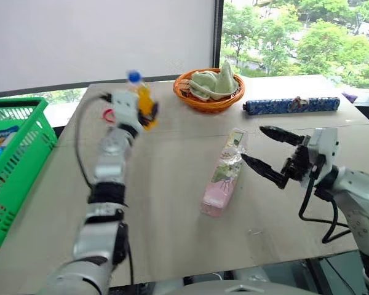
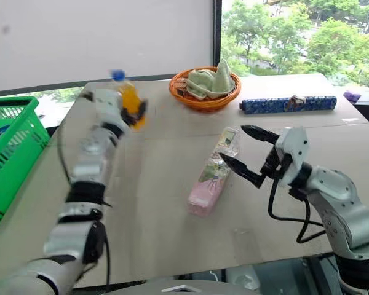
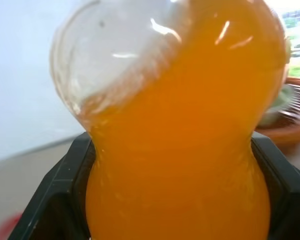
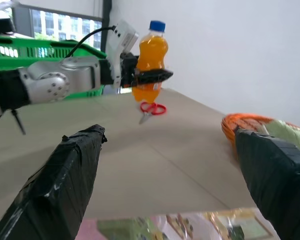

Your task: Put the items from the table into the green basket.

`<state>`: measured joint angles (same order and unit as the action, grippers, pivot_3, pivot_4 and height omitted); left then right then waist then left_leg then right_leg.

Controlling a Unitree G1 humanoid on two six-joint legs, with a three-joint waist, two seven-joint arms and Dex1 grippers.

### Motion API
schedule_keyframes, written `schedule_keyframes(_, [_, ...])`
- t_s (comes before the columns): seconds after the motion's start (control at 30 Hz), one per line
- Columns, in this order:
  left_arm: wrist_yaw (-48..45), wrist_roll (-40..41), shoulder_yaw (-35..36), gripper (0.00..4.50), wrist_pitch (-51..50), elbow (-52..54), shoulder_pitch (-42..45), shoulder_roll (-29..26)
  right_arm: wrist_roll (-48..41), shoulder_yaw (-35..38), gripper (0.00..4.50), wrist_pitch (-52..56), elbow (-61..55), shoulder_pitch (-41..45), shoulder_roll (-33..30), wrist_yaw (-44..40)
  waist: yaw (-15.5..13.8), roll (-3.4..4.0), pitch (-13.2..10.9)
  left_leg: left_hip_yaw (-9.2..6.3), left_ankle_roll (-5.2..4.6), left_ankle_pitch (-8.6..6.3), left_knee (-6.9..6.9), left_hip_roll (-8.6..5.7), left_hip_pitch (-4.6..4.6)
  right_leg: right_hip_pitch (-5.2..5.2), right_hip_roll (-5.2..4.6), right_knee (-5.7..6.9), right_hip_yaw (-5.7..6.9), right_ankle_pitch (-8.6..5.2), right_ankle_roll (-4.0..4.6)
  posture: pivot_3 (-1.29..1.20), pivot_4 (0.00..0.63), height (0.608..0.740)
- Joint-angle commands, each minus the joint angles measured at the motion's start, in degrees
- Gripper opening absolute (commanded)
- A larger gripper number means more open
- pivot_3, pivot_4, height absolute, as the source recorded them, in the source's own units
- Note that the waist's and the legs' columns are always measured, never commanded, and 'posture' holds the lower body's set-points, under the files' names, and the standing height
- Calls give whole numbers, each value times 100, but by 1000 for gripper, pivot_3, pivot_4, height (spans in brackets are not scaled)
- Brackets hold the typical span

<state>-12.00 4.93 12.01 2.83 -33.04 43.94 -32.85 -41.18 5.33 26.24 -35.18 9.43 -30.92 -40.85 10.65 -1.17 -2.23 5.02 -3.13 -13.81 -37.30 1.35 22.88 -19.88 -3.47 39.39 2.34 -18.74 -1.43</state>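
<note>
My left gripper (image 1: 149, 112) is shut on the small orange drink bottle (image 1: 145, 98) at its waist and holds it upright above the table (image 1: 172, 233), towards the far left. The bottle (image 3: 180, 140) sits between the two black fingers (image 3: 55, 200). The red-handled scissors (image 4: 152, 108) lie flat on the table just beyond and below the bottle (image 4: 150, 55). The long clear-and-pink flowery packet (image 1: 224, 175) lies mid-table. My right gripper (image 1: 253, 143) hovers open just right of the packet's far end, empty. The green basket (image 1: 18, 153) stands off the table's left edge.
A round orange wicker basket (image 1: 209, 92) with pale green cloth sits at the back of the table. A long blue patterned packet (image 1: 292, 106) lies at the back right. Something blue and white lies inside the green basket (image 1: 3, 138).
</note>
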Motion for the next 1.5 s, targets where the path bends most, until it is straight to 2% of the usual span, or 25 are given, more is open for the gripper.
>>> schedule_keyframes(0.03, [994, -381, 689, 3088, 352, -780, 386, -1226, -699, 145, 4500, 220, -277, 141, -92, -127, 72, -1, 1, 1, 0, 0, 4, 0, 0, -2, 0, -1, -2, 0, 0, -237, 0, 740])
schedule_keyframes(0.2, [1467, -588, 899, 3088, 485, -1992, 430, -2495, -779, 225, 4500, 214, -195, 59, -245, -209, -10, -26, 9, -2, -12, -8, 18, -4, 10, 3, -12, -44, 9, -2, -5, -237, 0, 740])
schedule_keyframes(0.3, [1782, -396, 1269, 3088, 512, -2480, 268, -2921, -951, 235, 4500, 208, -192, 46, -234, -266, -170, -81, 16, -4, -15, -11, 10, -6, 14, 2, -20, -45, 16, -2, -7, -212, 0, 740])
schedule_keyframes(0.5, [2115, -316, 1472, 3088, 414, -2849, -141, -2993, -1198, 222, 4500, 175, -102, 102, -232, -448, -433, -130, 47, -7, 14, -27, 5, -9, 13, 3, -39, -38, 29, 2, -7, -196, 0, 740])
schedule_keyframes(0.63, [2141, -185, 1529, 3088, 360, -3060, -264, -2965, -1171, 243, 4500, 122, -28, 71, -259, -531, -488, -144, 56, -6, 16, -27, 4, -14, 12, 3, -50, -38, 31, 4, -5, -187, 0, 740])
schedule_keyframes(0.7, [2050, -153, 1485, 4137, 308, -3109, -285, -2940, -1132, 222, 4500, 99, -7, 45, -259, -572, -510, -147, 57, -4, 16, -27, 4, -17, 13, 3, -55, -39, 31, 4, -5, -186, 0, 740])
schedule_keyframes(0.73, [1895, -118, 1456, 4450, 290, -3127, -248, -2899, -1137, 218, 4500, 100, -3, 50, -250, -575, -518, -149, 59, -5, 16, -27, 5, -17, 13, 3, -55, -41, 32, 4, -5, -186, 0, 740])
schedule_keyframes(0.9, [1250, 69, 1344, 4450, 575, -2884, 68, -2657, -1118, 228, 4500, 87, 38, 54, -242, -597, -521, -140, 56, -5, 17, -27, 8, -17, 13, 2, -56, -41, 32, 4, -5, -184, 0, 740])
schedule_keyframes(1.03, [-252, 545, 1253, 4450, 921, -2366, 322, -2138, -1078, 311, 4500, 91, 78, 62, -303, -591, -528, -143, 60, -4, 18, -26, 6, -18, 14, 3, -58, -39, 36, 4, -4, -188, 0, 740])
schedule_keyframes(1.13, [-1959, 1336, 1050, 4450, 126, -1379, 194, -1507, -963, 445, 4500, 99, 180, -4, -487, -654, -522, -135, 65, -1, 18, -26, 1, -22, 17, 4, -63, -41, 35, 4, -4, -188, 0, 740])
schedule_keyframes(1.23, [-3125, 1819, 330, 4450, -1178, 249, -467, -1085, -472, 529, 4500, 101, 528, -216, -822, -670, -454, -102, 70, 0, 16, -26, -2, -29, 18, 4, -67, -41, 31, 4, -5, -205, 0, 740])
schedule_keyframes(1.37, [-3473, 2075, -945, 4450, -3001, 2622, -1368, -750, 387, 619, 4500, -348, 1235, -807, -1365, -1094, -336, -69, 67, 0, -13, -10, 5, -28, 17, 5, -61, -39, 28, 3, -6, -220, 0, 740])
schedule_keyframes(1.5, [-3354, 2242, -1685, 4450, -4147, 3832, -1784, -354, 645, 852, 4500, -596, 1602, -1331, -1528, -1334, -285, -26, 60, 4, -15, -9, 7, -20, 13, 6, -46, -35, 20, 2, -7, -256, 0, 740])
